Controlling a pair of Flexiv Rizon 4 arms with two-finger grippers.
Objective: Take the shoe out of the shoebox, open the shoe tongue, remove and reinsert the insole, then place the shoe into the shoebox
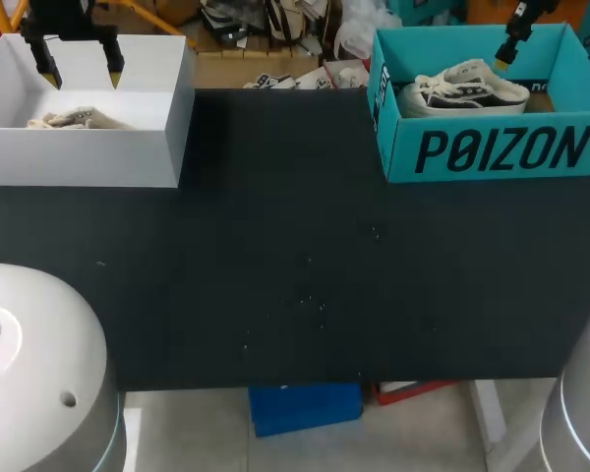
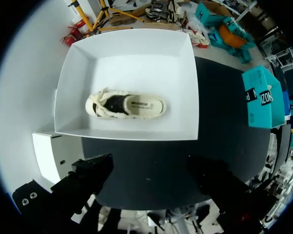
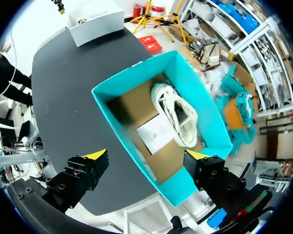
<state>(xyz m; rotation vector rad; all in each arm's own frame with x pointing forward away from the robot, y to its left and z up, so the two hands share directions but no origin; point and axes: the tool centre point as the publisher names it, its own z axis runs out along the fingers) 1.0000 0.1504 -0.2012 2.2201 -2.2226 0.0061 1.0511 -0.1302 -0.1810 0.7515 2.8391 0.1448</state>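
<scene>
1. Black table [image 1: 295, 295] was seen as a matte, flat surface, bare across the middle apart from a few pale specks; two open boxes were set at its far edge, well apart.
2. A white box [image 1: 88, 162] was placed at the far left, with a cream shoe [image 1: 79, 120] lying flat on its floor, sole down and laces loose.
3. A teal shoebox [image 1: 492, 147] was placed at the far right, with a white shoe [image 1: 467, 88] with dark sides lying inside against one long wall, beside a paper slip [image 3: 158, 132] on the brown floor.
4. The left gripper [image 1: 81, 73] was held above the white box, fingers spread and holding nothing, apart from the cream shoe.
5. The right gripper [image 3: 146, 156] was held above the teal shoebox, fingers likewise spread wide and empty, with no contact with the white shoe.
6. Progress was judged as follows: both shoes were found in their boxes, and nothing was out on the table.
7. No tongue was seen pulled open and no insole was seen lying loose.
8. Whether this was the start or the finish could not be told from shoe position alone.
9. If it was the start, every step was left: lift out, tongue, insole out and in, return to box.
</scene>
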